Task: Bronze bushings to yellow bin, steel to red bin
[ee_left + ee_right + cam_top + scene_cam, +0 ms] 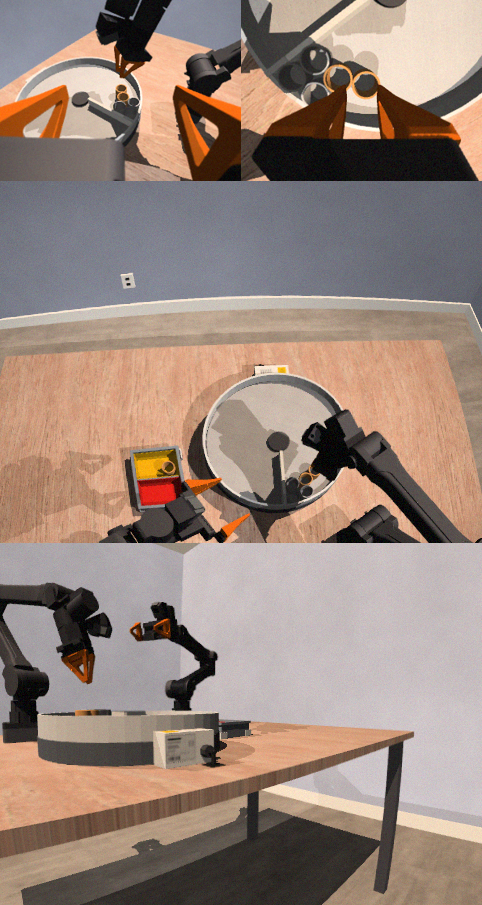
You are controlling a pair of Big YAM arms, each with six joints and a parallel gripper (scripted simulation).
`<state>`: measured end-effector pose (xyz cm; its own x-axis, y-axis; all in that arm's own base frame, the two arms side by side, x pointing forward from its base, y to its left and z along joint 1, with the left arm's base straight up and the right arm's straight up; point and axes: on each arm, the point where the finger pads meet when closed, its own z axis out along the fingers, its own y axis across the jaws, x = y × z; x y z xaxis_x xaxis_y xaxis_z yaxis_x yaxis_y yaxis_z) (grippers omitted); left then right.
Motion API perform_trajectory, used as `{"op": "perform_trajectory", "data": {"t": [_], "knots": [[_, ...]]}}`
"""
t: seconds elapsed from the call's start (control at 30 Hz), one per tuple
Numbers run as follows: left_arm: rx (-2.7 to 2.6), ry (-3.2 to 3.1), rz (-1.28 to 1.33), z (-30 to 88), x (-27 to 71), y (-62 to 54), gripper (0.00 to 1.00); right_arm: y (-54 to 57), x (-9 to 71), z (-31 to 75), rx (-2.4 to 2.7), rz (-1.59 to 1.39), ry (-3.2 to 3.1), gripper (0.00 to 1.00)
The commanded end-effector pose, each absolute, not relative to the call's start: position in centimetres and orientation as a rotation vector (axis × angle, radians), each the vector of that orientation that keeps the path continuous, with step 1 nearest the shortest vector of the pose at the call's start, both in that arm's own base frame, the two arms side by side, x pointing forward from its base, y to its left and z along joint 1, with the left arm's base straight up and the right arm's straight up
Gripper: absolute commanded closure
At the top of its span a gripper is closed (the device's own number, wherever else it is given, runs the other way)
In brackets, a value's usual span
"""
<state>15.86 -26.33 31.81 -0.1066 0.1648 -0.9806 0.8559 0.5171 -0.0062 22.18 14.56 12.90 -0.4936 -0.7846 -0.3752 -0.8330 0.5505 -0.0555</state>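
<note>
On the wooden table, the turntable carries two bronze bushings.

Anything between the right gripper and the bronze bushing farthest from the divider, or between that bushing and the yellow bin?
Nothing visible separates the right gripper from that bushing. Towards the yellow bin stand the divider and turntable rim; the open left gripper looks close to that route.
</note>
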Motion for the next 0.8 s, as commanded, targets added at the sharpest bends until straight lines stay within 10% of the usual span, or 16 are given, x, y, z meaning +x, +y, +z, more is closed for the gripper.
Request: {"op": "perform_trajectory", "data": {"t": [0.0, 0.77], "knots": [[0.876, 1.547, -0.756, 34.1, 15.8, -26.4, 0.0, 15.6, 23.8, 16.4, -1.319, 0.19, 2.359, 0.71], [0.876, 1.547, -0.756, 34.1, 15.8, -26.4, 0.0, 14.4, 25.6, 10.5, -2.259, -0.008, 2.126, 0.71]]}}
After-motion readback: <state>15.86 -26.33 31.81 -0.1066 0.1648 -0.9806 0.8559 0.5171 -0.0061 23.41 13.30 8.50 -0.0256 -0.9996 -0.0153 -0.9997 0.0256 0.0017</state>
